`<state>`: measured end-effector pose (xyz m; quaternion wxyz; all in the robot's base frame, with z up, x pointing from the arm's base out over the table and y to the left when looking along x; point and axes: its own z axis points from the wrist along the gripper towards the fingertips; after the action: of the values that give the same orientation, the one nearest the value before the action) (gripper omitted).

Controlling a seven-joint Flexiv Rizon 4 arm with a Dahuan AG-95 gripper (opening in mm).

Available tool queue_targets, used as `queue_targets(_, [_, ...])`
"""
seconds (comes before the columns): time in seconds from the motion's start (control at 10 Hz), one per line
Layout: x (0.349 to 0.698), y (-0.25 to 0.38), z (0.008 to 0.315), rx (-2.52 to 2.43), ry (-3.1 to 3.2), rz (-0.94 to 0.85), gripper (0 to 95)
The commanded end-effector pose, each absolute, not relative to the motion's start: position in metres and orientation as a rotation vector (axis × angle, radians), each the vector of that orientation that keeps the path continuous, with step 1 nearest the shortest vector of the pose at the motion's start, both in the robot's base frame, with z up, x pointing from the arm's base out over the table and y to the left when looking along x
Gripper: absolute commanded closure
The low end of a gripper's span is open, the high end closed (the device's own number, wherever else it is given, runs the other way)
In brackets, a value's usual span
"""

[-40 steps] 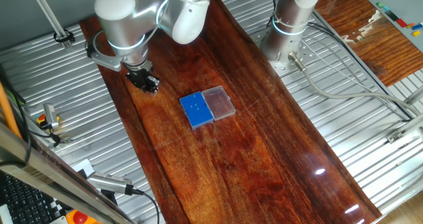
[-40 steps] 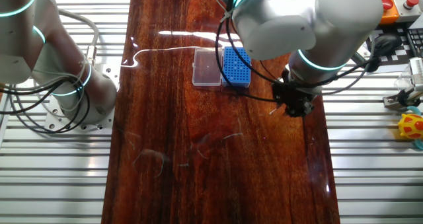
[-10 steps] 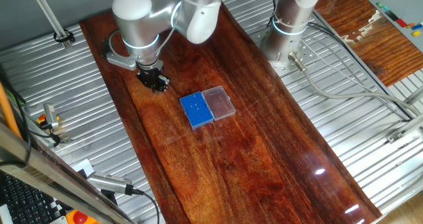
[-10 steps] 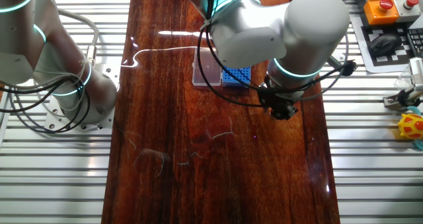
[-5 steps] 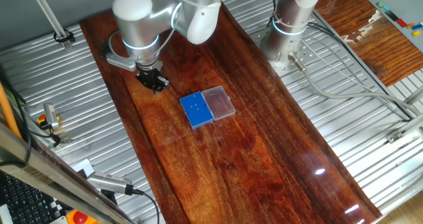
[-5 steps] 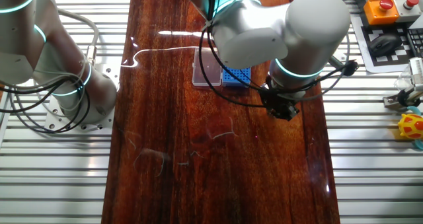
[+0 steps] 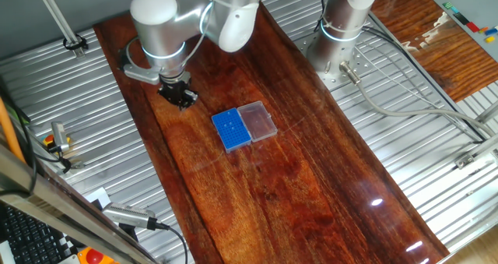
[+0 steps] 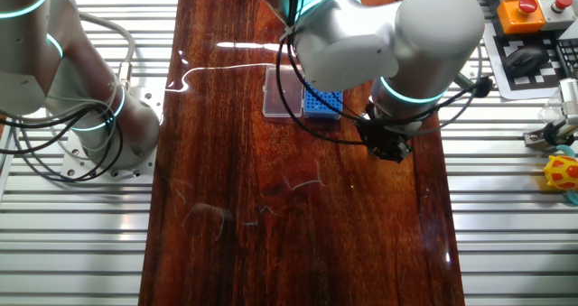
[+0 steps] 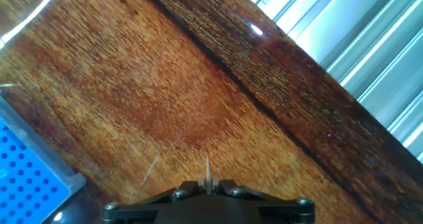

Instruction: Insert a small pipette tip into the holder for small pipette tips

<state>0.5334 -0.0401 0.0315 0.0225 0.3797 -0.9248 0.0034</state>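
Holder for small pipette tips [image 7: 232,129] lies beside, well apart from, end effector [image 7: 180,99] pinching small pipette tip [image 9: 207,172], point down.

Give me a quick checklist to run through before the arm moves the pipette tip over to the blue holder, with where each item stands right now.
1. Tip held in the claw, pointing out straight: ok.
2. Claw closed on it: ok.
3. Blue holder lid folded open, holes exposed: ok.
4. Claw above the holder: not ok, it is off to one side over bare table.
5. Path between claw and holder free: ok.
6. Which holes are free: cannot tell.
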Motion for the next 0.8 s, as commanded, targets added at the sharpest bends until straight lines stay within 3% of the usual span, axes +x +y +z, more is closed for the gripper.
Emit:
queue_targets(0.1, [0.5377,-0.0426,0.0625,1.181,-2.783,0.035,95.0])
queue_targets(0.8, [0.5377,-0.0426,0.0625,1.190,-2.745,0.075,95.0])
